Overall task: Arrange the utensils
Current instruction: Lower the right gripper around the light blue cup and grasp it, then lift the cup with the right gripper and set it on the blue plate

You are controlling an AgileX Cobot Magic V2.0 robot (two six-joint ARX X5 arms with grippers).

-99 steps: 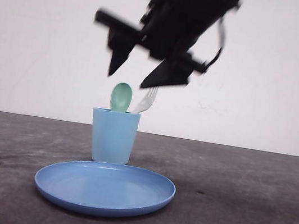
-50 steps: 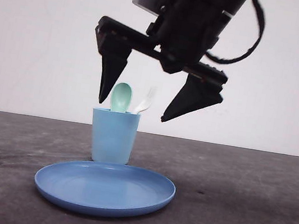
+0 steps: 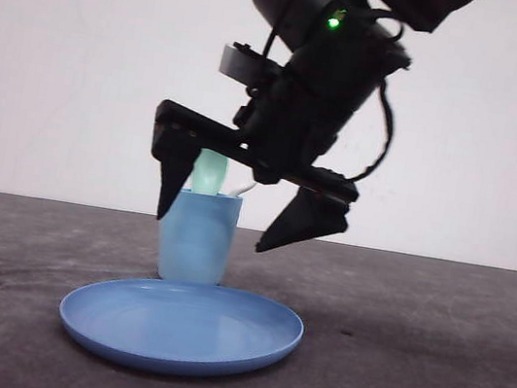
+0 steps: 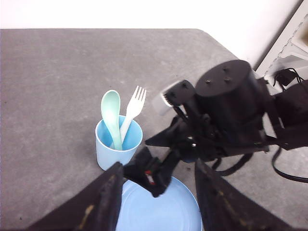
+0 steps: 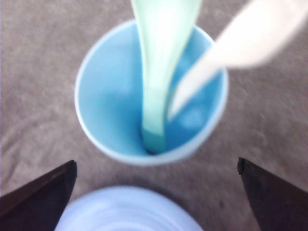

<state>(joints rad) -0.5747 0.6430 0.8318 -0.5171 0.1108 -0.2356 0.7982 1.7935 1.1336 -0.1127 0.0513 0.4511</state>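
Note:
A mint-green spoon (image 3: 208, 174) and a white fork (image 3: 243, 189) stand bowl and tines up in a light blue cup (image 3: 196, 238). My right gripper (image 3: 213, 233) hangs open at cup height, its fingers spread wider than the cup and touching nothing. The left wrist view shows the spoon (image 4: 111, 108), the fork (image 4: 136, 102), the cup (image 4: 108, 153) and the right arm (image 4: 226, 115) on the cup's plate side. My left gripper (image 4: 158, 166) is open and empty high above the plate. From the right wrist the spoon (image 5: 161, 62) and fork (image 5: 231, 53) lean inside the cup (image 5: 96, 130), beyond the open right gripper (image 5: 156, 162).
A blue round plate (image 3: 181, 324) lies just in front of the cup on the dark grey table (image 3: 429, 359). A white wall (image 3: 61, 74) stands behind the table. The table's far corner and a white frame (image 4: 288, 43) appear in the left wrist view.
My right gripper has come down from above the cup to cup height. Spoon, fork, cup and plate have not moved.

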